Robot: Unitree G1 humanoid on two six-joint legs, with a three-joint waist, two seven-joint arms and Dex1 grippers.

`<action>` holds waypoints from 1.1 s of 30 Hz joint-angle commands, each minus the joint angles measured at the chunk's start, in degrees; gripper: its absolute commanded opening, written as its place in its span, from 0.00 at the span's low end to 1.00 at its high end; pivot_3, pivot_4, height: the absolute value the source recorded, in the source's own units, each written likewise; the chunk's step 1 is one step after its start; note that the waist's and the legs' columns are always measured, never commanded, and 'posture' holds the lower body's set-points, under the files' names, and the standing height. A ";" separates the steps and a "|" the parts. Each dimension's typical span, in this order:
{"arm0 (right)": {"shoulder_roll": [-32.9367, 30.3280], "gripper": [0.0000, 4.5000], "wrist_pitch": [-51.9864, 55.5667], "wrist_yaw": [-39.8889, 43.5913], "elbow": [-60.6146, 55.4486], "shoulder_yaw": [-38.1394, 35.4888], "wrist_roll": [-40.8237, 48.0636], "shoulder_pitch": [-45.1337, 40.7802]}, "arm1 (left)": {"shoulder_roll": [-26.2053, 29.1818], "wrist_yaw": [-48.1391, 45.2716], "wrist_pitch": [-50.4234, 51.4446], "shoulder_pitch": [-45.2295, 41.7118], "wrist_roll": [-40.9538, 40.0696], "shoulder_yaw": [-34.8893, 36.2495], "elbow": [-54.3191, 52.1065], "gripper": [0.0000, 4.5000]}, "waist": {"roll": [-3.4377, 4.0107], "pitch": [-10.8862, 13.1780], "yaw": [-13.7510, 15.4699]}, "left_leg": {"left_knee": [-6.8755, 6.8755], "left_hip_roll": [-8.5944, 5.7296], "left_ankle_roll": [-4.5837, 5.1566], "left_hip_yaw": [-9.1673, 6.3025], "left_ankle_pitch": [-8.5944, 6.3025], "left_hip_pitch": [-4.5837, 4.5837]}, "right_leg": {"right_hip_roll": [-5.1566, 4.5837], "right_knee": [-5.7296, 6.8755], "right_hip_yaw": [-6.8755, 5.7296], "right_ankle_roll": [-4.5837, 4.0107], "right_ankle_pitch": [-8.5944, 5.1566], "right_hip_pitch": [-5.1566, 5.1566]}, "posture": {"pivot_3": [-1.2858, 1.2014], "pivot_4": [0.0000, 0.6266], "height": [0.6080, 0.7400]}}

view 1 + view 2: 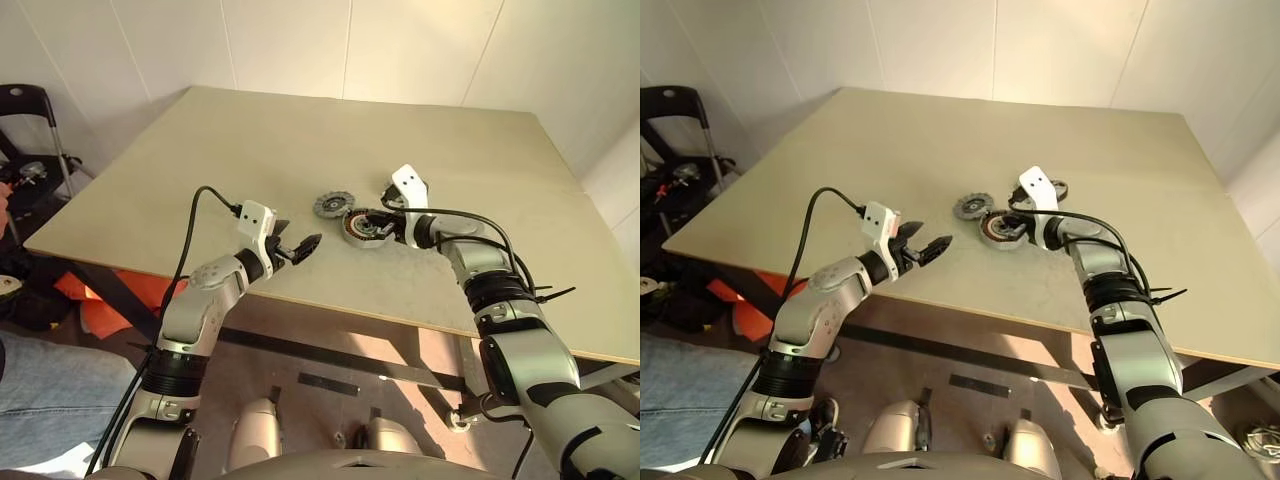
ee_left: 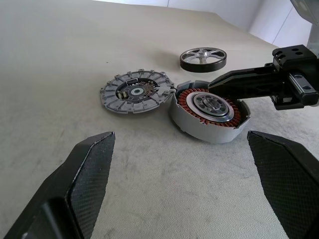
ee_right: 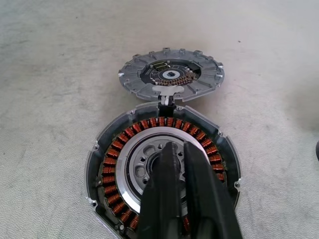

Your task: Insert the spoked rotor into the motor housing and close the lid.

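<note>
The motor housing (image 3: 162, 169), a silver cup with copper-red windings, lies on the table near its middle. The lid (image 3: 172, 74), a grey notched disc, lies flat beside it on my left, touching its rim. The spoked rotor (image 2: 203, 58) lies flat on the table just beyond the housing. My right gripper (image 3: 175, 149) is shut with nothing between its fingers, and its tips hang over the housing's dark centre. My left gripper (image 1: 300, 247) is open and empty, held level above the table's near edge, left of the parts and pointing at them.
The beige table (image 1: 300, 140) has bare room all around the parts. Its near edge runs under my left gripper. A black chair stands off the table's left side. A person's leg in blue jeans (image 1: 45, 385) is at the lower left.
</note>
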 commanded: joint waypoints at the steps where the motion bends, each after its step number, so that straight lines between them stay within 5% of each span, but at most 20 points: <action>1: 0.16 0.01 -1.03 -0.39 -0.30 -0.93 0.51 -2.18 | 0.13 -0.15 -1.42 -0.97 0.13 0.38 -0.94 1.00 | 0.00 0.00 -0.01 | 0.00 0.00 0.00 0.00 0.00 0.00 | 0.00 0.00 0.00 0.00 0.00 0.01 | 0.52 0.00 1.00; 19: 0.35 0.01 -2.40 -1.25 2.06 -0.60 -0.86 -2.34 | 0.03 0.17 -1.28 -0.34 0.24 0.22 -1.23 1.00 | -0.01 -0.01 -0.05 | 0.00 0.01 -0.01 -0.02 0.00 0.16 | 0.00 0.10 0.00 0.00 0.00 0.10 | 0.52 0.00 1.00; 25: -0.05 0.01 -0.22 -4.56 2.79 -6.49 3.14 -7.54 | -0.13 0.09 -1.31 -0.61 0.32 0.06 -0.83 1.00 | 0.03 0.02 -0.08 | 0.01 0.00 -0.01 0.00 0.00 0.00 | 0.00 0.10 0.01 0.00 0.00 -0.06 | 0.52 0.00 1.00; 30: -1.24 0.01 0.34 -11.76 15.53 -14.47 6.85 -13.82 | -0.12 -0.01 -1.31 -0.63 0.57 -0.28 -0.76 1.00 | 0.04 0.02 -0.02 | 0.00 0.01 -0.01 0.01 0.00 0.01 | 0.01 0.07 0.01 -0.01 0.00 -0.05 | 0.52 0.00 1.00; 33: -2.38 0.14 -1.08 -18.67 23.03 -18.88 8.44 -16.81 | -0.01 -0.11 -1.24 -0.66 0.63 -0.37 -0.80 1.00 | 0.05 0.03 0.06 | 0.01 -0.01 -0.01 0.03 0.00 0.00 | -0.01 0.03 0.00 -0.01 -0.01 -0.01 | 0.52 0.00 1.00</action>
